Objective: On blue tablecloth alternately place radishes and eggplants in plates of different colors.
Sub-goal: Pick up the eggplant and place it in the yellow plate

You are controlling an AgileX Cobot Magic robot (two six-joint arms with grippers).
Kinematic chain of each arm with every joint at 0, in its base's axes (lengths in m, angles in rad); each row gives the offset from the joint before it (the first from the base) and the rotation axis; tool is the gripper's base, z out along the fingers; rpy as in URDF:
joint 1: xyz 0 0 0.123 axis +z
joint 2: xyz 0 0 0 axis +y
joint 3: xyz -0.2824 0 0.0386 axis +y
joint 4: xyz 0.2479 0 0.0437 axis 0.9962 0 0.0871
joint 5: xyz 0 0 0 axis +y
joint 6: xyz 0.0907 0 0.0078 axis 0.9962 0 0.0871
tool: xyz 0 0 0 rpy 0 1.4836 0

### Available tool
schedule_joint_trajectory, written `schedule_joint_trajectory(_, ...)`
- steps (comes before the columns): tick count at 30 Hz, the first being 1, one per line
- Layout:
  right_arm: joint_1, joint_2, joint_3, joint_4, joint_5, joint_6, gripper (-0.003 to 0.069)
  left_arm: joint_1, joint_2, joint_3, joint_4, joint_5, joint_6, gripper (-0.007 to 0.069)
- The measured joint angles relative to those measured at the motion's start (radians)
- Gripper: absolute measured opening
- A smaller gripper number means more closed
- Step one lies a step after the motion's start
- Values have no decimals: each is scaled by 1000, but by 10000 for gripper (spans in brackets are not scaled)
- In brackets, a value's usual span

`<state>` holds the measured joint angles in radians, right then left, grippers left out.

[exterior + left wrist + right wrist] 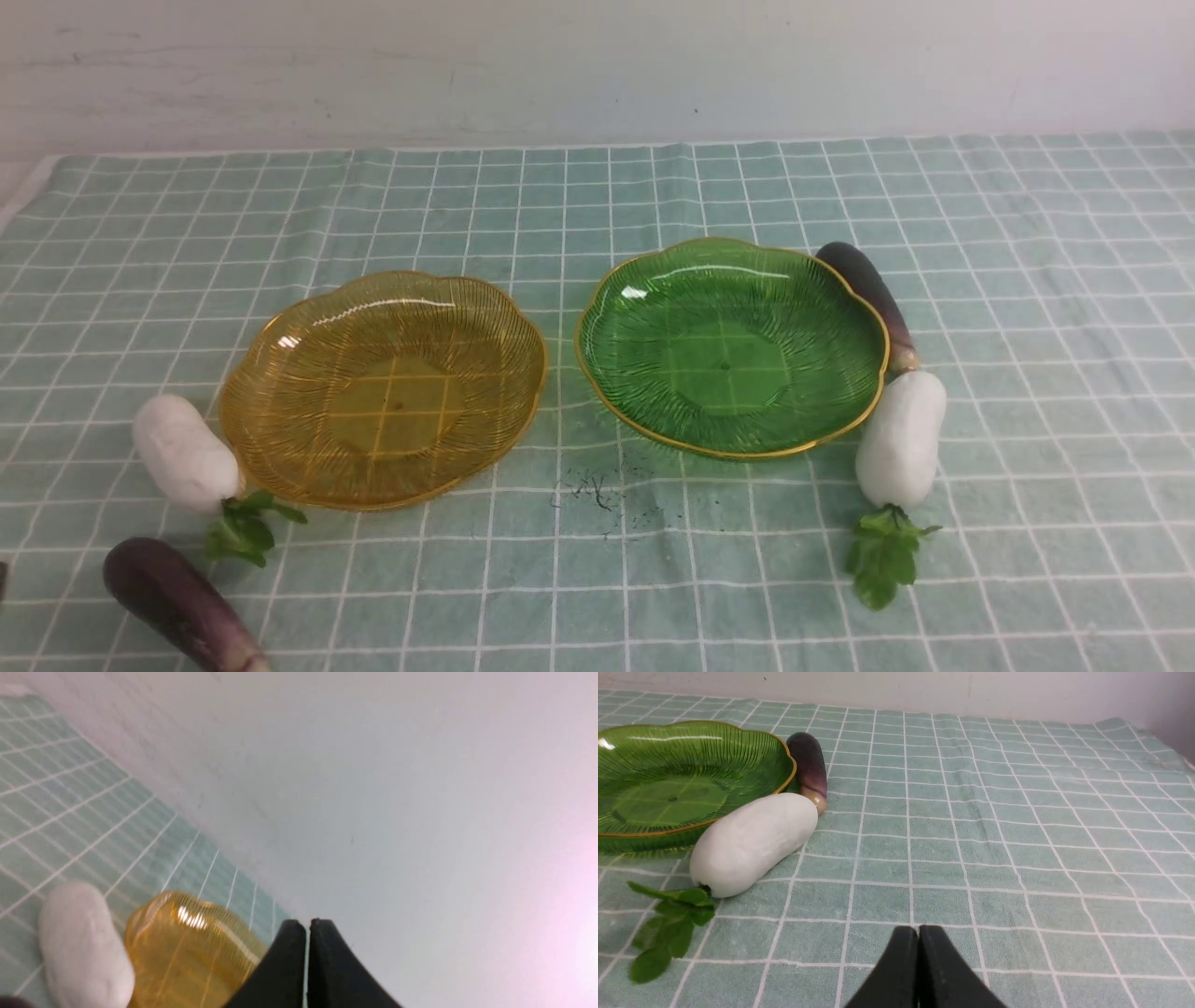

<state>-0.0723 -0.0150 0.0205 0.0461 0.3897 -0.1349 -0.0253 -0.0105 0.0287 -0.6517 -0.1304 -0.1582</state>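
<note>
On the blue tablecloth (653, 187) stand an amber plate (280, 411) at left and a green plate (653, 308) at right, both bare. One white radish (182, 453) lies against the amber plate's left side, with a purple eggplant (177, 602) in front of it. Another radish (901, 439) and eggplant (868, 285) lie end to end by the green plate's right rim. Neither arm shows in the front view. My left gripper (307, 924) is shut and empty, off to one side of the amber plate (187, 952) and radish (84, 947). My right gripper (918, 929) is shut and empty over bare cloth, short of the radish (752, 842), eggplant (810, 767) and green plate (668, 784).
A pale wall (597, 65) runs along the far edge of the cloth. A small dark smudge (597, 490) marks the cloth in front of the gap between the plates. The cloth's left edge (23, 191) shows at the far left.
</note>
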Motion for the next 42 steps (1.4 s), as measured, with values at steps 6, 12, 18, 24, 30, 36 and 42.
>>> schedule_joint_trajectory(6, 0, 0, 0, 0, 0, 0, -10, 0, 0, 0, -131, -121, 2, -7)
schedule_joint_trajectory(12, 0, 0, 0, 0, 0, 0, -10, 0, 0, -6, -139, -201, 15, -7)
schedule_joint_trajectory(18, 0, 0, 0, -1, 0, 0, -10, 0, 46, -217, -106, -79, 199, -8)
schedule_joint_trajectory(24, 0, 0, 9, 179, -101, 37, -10, 1, 385, -523, -59, 476, 463, -8)
schedule_joint_trajectory(30, 0, 0, 9, 566, -296, 117, -10, 1, 776, -637, 117, 843, 421, -8)
schedule_joint_trajectory(36, 0, 0, 9, 778, -382, 126, -10, 4, 1007, -640, 398, 912, 172, -1)
schedule_joint_trajectory(42, 0, 0, 3, 785, -343, 121, -10, 137, 1080, -651, 483, 928, 34, 13)
